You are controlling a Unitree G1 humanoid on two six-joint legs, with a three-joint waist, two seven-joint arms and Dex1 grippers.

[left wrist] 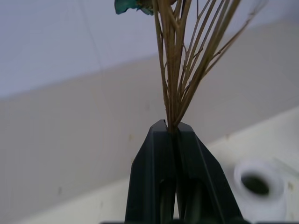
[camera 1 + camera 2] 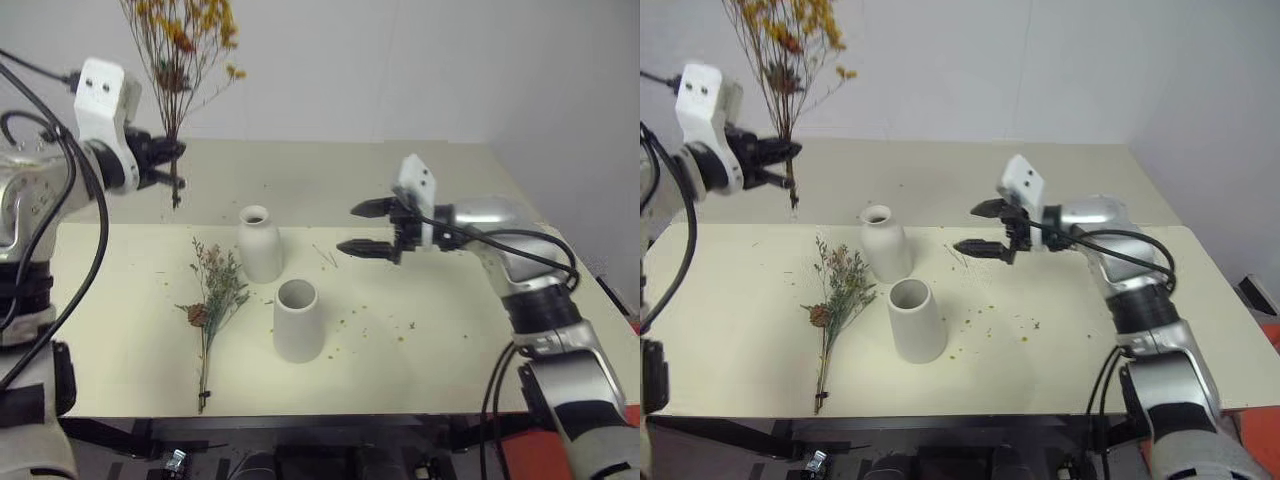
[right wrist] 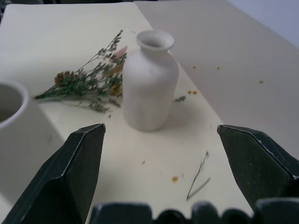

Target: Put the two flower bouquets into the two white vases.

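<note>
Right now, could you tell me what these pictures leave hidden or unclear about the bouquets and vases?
- Yellow bouquet: its top is cut off by the upper edge of both eye views; the left gripper, shut on it, covers part of the stems.
- Wide-mouthed vase: cut off by the right wrist view's edge.
- Bottle-shaped vase: blurred in the left wrist view; its inside is dark.
- Grey-green bouquet: how its stem end is bound is too small to tell.

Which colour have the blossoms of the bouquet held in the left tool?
Yellow-orange blossoms on thin brown stems; clearest in the left eye view.

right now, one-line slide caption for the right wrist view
Open right claw faces the bottle-shaped white vase, grey-green bouquet lying behind it.
</note>
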